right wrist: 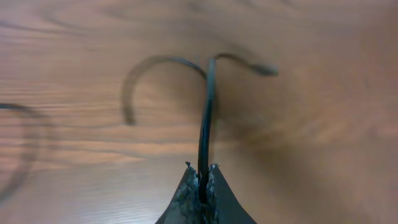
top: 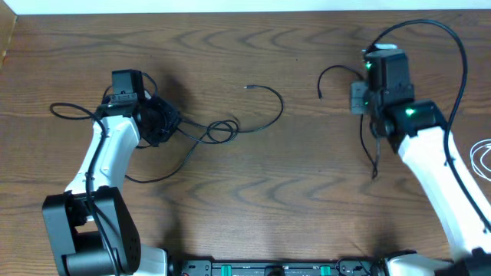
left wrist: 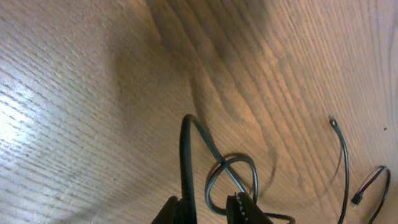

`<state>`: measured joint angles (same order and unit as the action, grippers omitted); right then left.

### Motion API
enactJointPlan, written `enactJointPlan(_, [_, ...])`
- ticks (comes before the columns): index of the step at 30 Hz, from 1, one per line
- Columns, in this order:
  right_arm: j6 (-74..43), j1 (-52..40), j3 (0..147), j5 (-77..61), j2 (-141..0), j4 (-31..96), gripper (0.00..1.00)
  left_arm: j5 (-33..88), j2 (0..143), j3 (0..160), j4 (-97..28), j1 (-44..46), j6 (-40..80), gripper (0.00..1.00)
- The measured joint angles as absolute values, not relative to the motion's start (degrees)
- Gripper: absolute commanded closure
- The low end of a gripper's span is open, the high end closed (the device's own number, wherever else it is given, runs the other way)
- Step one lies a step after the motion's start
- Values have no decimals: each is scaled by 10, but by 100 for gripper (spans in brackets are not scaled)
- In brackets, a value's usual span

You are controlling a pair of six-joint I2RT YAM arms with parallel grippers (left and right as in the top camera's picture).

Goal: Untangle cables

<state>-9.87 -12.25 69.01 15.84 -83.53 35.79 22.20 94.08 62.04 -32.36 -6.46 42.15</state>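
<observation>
Right gripper (right wrist: 202, 180) was pinched on one thin black cable (right wrist: 206, 112) over the right side of the brown wooden table (top: 253, 207), left gripper (left wrist: 208, 208) sat slightly parted by the knotted black cable loops (top: 219, 129) left of centre, and we reckoned such light, floppy cords needed grabbing near a crossing.

White cable (top: 482, 156) cut by edge, black cable (right wrist: 206, 118) end blurred — perhaps a plug, left gripper (left wrist: 208, 213) cropped.

We see our right gripper (right wrist: 202, 168) pinched tight on a black cable (right wrist: 206, 112) that runs far over the wooden table (right wrist: 323, 143), where one blurred arc curves left and a shorter bend reaches right to a plug-like end.
</observation>
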Motion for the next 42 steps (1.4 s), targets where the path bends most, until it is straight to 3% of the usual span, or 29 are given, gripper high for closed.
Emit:
enactJointPlan(15, [-113, -27, 690, 104, -1020, 329, 99, 222, 941, 620, -324, -64, 421, 75])
enactJointPlan(17, [-113, -23, 690, 102, -1047, 317, 99, 222, 941, 621, -326, -64, 421, 79])
enactJointPlan(21, [-113, -17, 690, 92, -1097, 306, 88, 222, 941, 621, -334, -64, 419, 79])
enactJointPlan(25, [-109, -17, 690, 84, -1124, 287, 84, 222, 941, 621, -345, -64, 420, 81])
enactJointPlan(32, [-108, -17, 702, 80, -1139, 256, 64, 222, 941, 621, -360, -64, 420, 81])
enactJointPlan(36, [-109, -15, 707, 65, -1143, 254, 57, 222, 941, 620, -360, -64, 420, 81])
enactJointPlan(42, [-110, -14, 708, 55, -1143, 257, 57, 222, 941, 620, -360, -64, 419, 85])
